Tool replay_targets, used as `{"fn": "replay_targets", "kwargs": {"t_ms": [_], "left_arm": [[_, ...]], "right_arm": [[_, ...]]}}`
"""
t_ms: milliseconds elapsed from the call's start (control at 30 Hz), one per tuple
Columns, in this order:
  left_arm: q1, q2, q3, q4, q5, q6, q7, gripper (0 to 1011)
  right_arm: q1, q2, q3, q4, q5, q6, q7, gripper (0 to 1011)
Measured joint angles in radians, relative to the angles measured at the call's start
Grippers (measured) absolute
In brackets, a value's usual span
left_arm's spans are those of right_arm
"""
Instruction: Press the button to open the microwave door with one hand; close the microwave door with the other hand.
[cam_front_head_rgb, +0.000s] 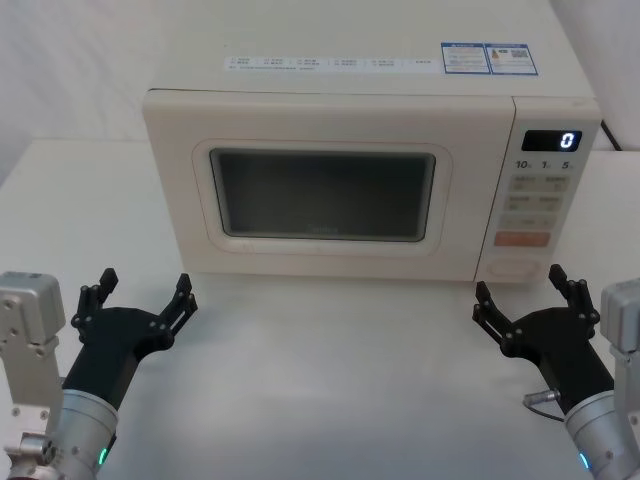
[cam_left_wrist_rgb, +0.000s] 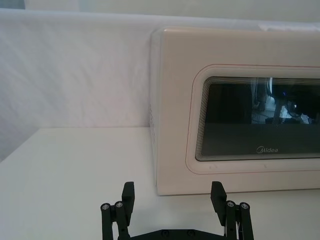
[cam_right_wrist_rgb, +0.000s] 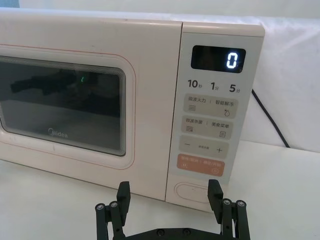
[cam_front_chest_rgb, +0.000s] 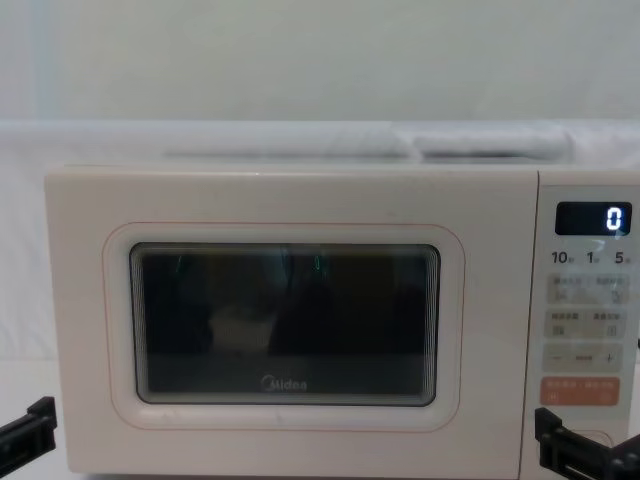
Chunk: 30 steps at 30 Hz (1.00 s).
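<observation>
Soft, even, bright light, seemingly from above, casts only faint shadows. The microwave door (cam_left_wrist_rgb: 235, 112) window mirrors the room in both wrist views. The display (cam_right_wrist_rgb: 218, 59) glows sharply; far edges look slightly hazy.

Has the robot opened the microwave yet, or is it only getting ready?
Only getting ready. Nothing looks done: the microwave door is shut flush and the display reads 0. The right hand hovers open in front of the control panel, near the button but not touching it. The left hand waits open near the door's left side. Pressing the button and opening the door are both left.
</observation>
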Motion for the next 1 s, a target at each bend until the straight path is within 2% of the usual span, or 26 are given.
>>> {"fn": "replay_targets", "kwargs": {"t_ms": [1000], "left_arm": [[0.0,0.0,0.0,0.0,0.0,0.0,0.0,1001]], "right_arm": [[0.0,0.0,0.0,0.0,0.0,0.0,0.0,1000]]}}
